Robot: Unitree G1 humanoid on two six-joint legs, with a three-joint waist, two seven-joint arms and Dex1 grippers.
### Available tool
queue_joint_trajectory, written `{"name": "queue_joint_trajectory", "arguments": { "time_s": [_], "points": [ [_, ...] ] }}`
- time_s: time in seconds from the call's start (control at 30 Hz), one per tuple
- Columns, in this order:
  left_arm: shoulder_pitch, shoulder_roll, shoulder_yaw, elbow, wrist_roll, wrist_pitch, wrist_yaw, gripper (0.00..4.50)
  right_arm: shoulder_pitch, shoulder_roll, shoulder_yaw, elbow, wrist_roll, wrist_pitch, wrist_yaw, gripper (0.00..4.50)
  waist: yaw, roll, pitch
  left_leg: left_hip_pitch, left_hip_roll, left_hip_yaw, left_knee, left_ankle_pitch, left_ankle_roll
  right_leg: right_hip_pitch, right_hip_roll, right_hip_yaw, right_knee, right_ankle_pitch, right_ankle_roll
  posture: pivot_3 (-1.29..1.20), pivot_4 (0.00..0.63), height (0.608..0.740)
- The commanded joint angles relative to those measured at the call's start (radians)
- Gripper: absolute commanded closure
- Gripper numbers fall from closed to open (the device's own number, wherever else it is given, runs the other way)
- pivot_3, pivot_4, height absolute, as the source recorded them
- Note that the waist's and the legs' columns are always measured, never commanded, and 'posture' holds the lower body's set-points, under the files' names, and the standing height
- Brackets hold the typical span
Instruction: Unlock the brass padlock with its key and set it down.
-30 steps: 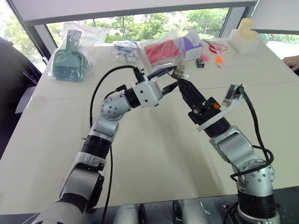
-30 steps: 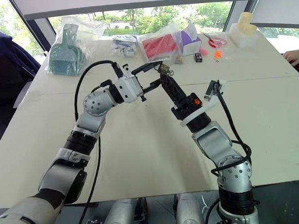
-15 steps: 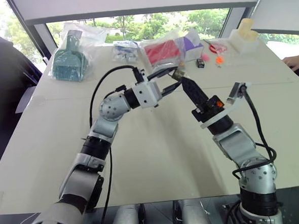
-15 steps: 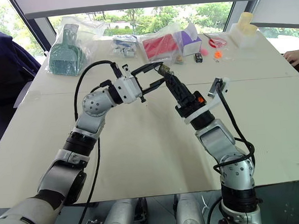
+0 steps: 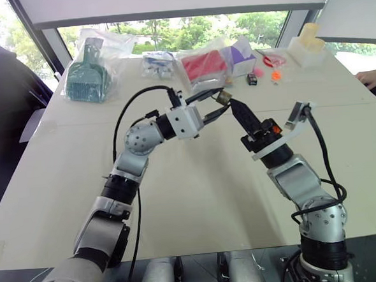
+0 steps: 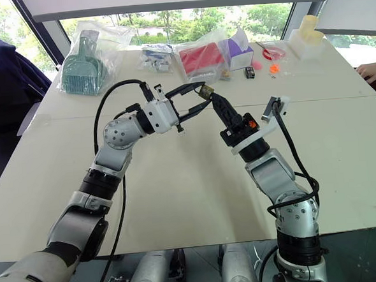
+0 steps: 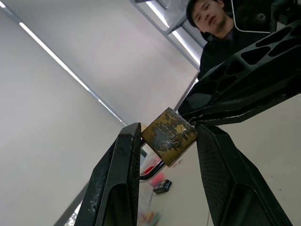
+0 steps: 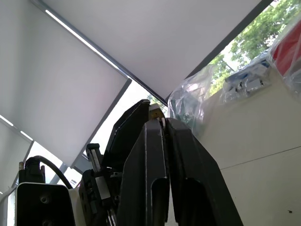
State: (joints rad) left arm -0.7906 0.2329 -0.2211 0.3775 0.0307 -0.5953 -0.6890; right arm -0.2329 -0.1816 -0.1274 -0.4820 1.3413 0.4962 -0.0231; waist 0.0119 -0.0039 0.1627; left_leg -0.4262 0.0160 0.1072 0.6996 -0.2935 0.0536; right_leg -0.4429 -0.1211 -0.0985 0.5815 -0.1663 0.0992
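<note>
Brass-yellow and worn, the small blocky padlock sits clamped between the two black fingers of the left gripper, held in the air above the pale tabletop. In the left wrist view its body is tilted, one corner toward the fingertips. Its thin silvery shackle curves out of the end that faces back toward the wrist, so the long axis runs roughly along the fingers. The left fingers are clenched on the lock's narrow edges, with only the body's width between them.

The right gripper has its two black fingers pressed together with no gap. Their tips meet the padlock at the end away from the shackle. Whether a key sits between those tips cannot be told.

Farther off, along the table's far edge, lie a green plastic scoop in a clear bag, a red packet in clear wrapping, and small black and orange trinkets.
</note>
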Motion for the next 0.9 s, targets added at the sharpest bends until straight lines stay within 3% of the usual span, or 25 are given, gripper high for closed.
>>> {"name": "queue_joint_trajectory", "arguments": {
  "time_s": [0.03,0.37,0.73,0.87,0.9],
  "points": [
    [-0.005,-0.006,0.001,-0.047,0.004,-0.041,0.022,3.29,-0.011,0.019,-0.018,-0.01,0.021,-0.01,-0.011,4.47,0.0,0.0,0.0,0.0,0.0,0.0,0.0,0.0,0.0,0.0,0.0,0.0,0.0,0.0,0.0,0.0,0.15,0.735],
    [-0.025,-0.014,0.02,-0.01,0.166,-0.224,0.224,3.29,-0.006,0.146,-0.037,-0.01,0.229,-0.042,-0.206,4.47,0.001,0.0,0.0,0.0,0.0,0.0,0.0,0.0,0.0,0.0,0.0,0.0,0.0,0.0,0.0,0.0,0.15,0.735],
    [-0.071,0.008,0.015,0.1,0.266,-0.359,0.35,3.29,0.0,0.2,-0.025,-0.041,0.371,-0.097,-0.354,4.47,0.0,0.0,0.0,0.0,0.0,0.0,0.0,0.0,0.0,0.0,0.0,0.0,0.0,0.0,0.0,0.0,0.15,0.735],
    [-0.081,0.0,-0.006,0.136,0.185,-0.301,0.271,3.29,0.005,0.132,-0.008,-0.079,0.274,-0.067,-0.287,4.47,0.001,0.0,0.0,0.0,0.0,0.0,0.0,0.0,0.0,0.0,0.0,0.0,0.0,0.0,0.0,0.0,0.15,0.735],
    [-0.087,-0.005,-0.005,0.141,0.15,-0.262,0.239,3.29,0.006,0.096,-0.004,-0.092,0.239,-0.051,-0.245,4.23,0.0,0.0,0.0,0.0,0.0,0.0,0.0,0.0,0.0,0.0,0.0,0.0,-0.001,0.0,0.0,0.0,0.15,0.735]
  ]
}}
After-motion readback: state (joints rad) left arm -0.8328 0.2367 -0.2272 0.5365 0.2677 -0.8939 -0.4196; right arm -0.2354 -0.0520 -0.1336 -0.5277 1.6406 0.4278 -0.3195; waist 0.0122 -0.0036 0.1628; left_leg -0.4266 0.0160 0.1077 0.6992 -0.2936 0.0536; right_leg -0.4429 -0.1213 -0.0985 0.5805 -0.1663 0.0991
